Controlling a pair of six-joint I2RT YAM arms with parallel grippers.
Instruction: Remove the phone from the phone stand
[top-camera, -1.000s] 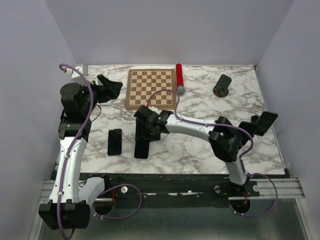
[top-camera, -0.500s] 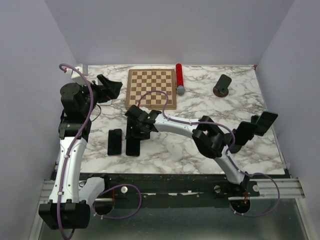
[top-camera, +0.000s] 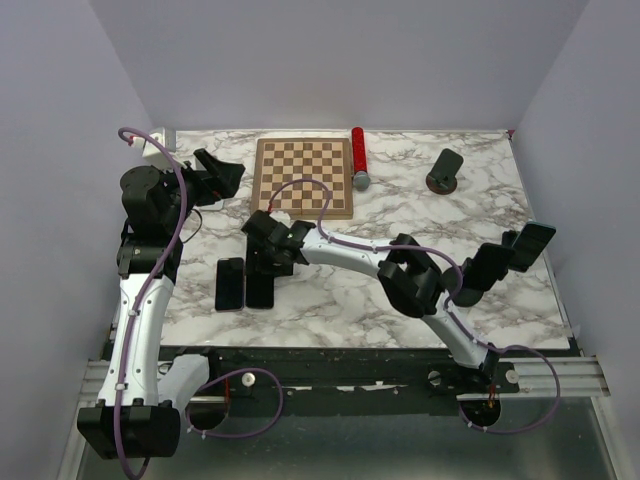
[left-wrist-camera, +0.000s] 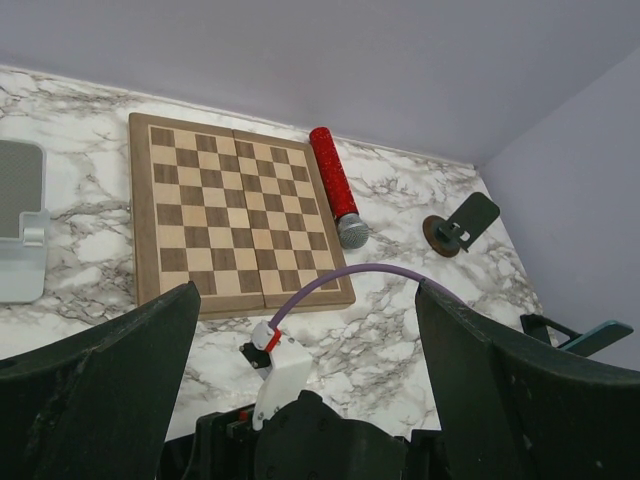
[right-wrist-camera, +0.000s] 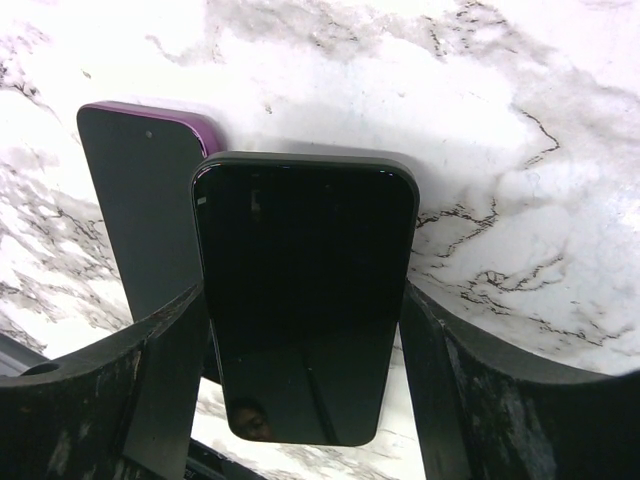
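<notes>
Currently two phones at the marble table's (top-camera: 480, 210) eight o'clock: glossy black phone (right-wrist-camera: 305, 250) clamped in right pincer (right-wrist-camera: 305, 305), purple-edged phone (right-wrist-camera: 140, 200) flat beside it. One dark round-based phone stand (top-camera: 445, 170), two o'clock. Left pincer (left-wrist-camera: 310, 370) apart.

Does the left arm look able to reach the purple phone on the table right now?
Probably yes: the purple phone lies flat on the left arm's side, its outer edge free. The right gripper, shut on the black phone, crowds its other edge.

Phone (top-camera: 261, 295) just right of second phone (top-camera: 230, 284)
</notes>
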